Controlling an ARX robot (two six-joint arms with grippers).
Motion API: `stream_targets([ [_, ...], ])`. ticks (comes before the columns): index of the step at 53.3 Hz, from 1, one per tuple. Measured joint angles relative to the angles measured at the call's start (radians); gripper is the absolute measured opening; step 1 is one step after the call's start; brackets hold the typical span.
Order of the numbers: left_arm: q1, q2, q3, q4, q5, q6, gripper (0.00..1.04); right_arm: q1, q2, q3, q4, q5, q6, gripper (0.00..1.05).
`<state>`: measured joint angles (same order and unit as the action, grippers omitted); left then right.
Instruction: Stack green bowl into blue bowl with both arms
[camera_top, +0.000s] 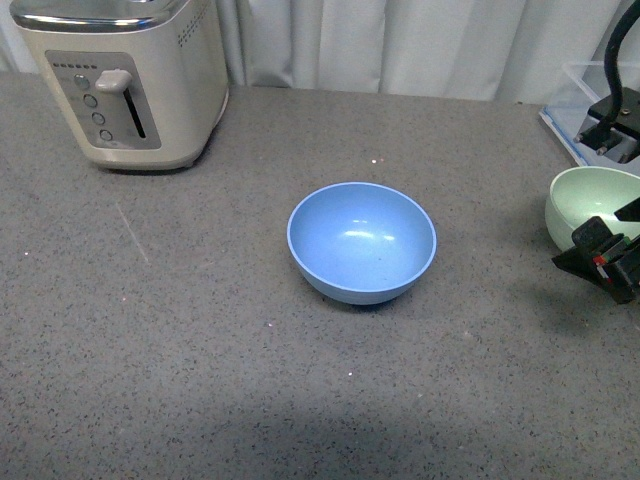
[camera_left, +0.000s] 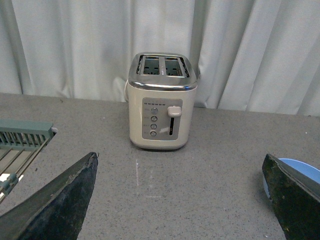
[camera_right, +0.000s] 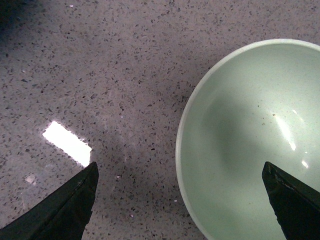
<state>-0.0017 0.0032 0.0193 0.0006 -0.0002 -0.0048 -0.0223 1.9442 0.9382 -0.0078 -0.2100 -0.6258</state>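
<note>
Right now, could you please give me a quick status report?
Both grippers open: left gripper empty, right gripper over green bowl rim. Blue bowl empty, central. Path between bowls clear.

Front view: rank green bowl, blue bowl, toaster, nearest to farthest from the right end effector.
1. green bowl: far right, directly beside the right end effector.
2. blue bowl: centre, well to the end effector's left.
3. toaster: far left, at the back.

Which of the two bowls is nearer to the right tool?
The green bowl: its rim lies between the right tool's open fingers, while the blue bowl stands well apart.
</note>
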Motion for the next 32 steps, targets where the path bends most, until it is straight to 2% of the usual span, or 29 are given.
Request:
stream_targets([
  [27,0.000,0.000,0.000,0.000,0.000,0.000,0.98,0.014,0.065,0.039,-0.017,0.056,-0.054,0.96],
  [32,0.000,0.000,0.000,0.000,0.000,0.000,0.98,0.015,0.065,0.039,-0.019,0.056,-0.058,0.87],
])
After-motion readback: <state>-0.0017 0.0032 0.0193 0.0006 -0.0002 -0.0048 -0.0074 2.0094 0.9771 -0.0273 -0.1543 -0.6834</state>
